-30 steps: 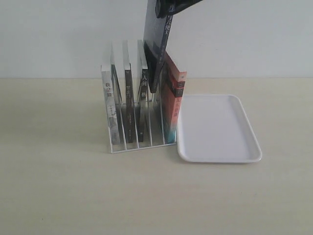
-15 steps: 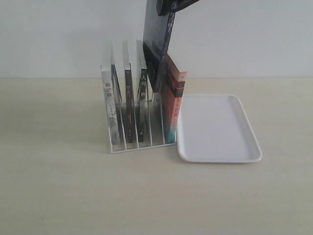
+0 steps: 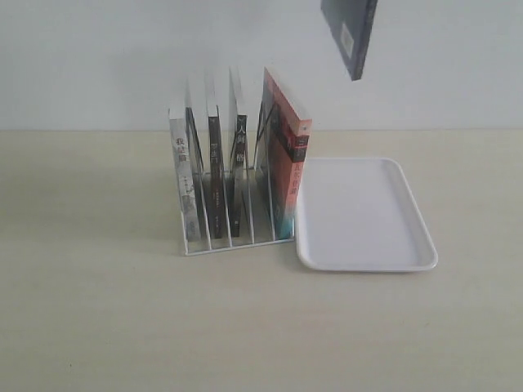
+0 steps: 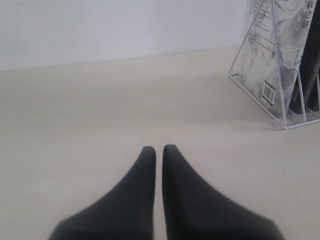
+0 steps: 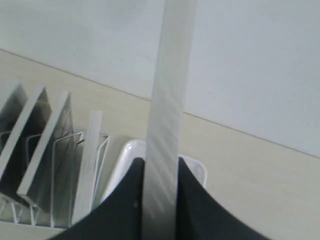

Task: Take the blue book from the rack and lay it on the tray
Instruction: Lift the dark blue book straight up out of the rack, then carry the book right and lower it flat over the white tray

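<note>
overhead, the blue book [image 3: 350, 34] hangs pinched in the right end effector [image 5: 160, 164].

left gripper [image 4: 158, 150] fingers almost touching; right gripper [image 5: 160, 166] clamped on blue book [image 3: 351, 33] edge, held high.

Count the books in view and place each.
5. Four stand in the rack: a marbled white book at its left end, two black-spined books beside it, the red-spined book at its right end. The blue book is in the air, held by the right gripper.
</note>
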`<state>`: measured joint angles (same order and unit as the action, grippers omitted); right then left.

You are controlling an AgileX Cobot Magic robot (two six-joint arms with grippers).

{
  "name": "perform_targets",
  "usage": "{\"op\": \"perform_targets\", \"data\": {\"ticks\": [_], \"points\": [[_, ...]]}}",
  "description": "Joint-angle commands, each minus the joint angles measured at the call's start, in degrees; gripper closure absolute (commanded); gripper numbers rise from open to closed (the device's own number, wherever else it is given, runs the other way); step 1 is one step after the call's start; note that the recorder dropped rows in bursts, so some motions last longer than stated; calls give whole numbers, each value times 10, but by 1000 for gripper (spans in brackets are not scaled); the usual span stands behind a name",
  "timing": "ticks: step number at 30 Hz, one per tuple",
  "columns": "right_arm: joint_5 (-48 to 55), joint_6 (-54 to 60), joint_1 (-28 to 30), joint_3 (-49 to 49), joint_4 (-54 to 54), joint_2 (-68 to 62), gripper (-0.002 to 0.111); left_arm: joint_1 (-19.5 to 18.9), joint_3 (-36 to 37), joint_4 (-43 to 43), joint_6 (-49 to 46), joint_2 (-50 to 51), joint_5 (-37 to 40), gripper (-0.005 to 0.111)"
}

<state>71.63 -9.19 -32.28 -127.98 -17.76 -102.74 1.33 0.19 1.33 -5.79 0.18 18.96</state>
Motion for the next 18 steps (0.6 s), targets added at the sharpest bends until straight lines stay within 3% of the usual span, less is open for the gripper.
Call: {"op": "perform_targets", "data": {"ticks": [1, 10, 14, 18], "points": [[-17, 32, 58, -7, 19, 47, 108, -1, -2, 1, -2, -2, -7, 102], [-17, 107, 248, 16, 150, 139, 108, -1, -2, 1, -2, -2, -7, 102], [-17, 135, 309, 136, 173, 165, 108, -1, -2, 1, -2, -2, -7, 102], [-37, 283, 312, 237, 268, 166, 108, -1, -2, 1, -2, -2, -7, 102]]}}
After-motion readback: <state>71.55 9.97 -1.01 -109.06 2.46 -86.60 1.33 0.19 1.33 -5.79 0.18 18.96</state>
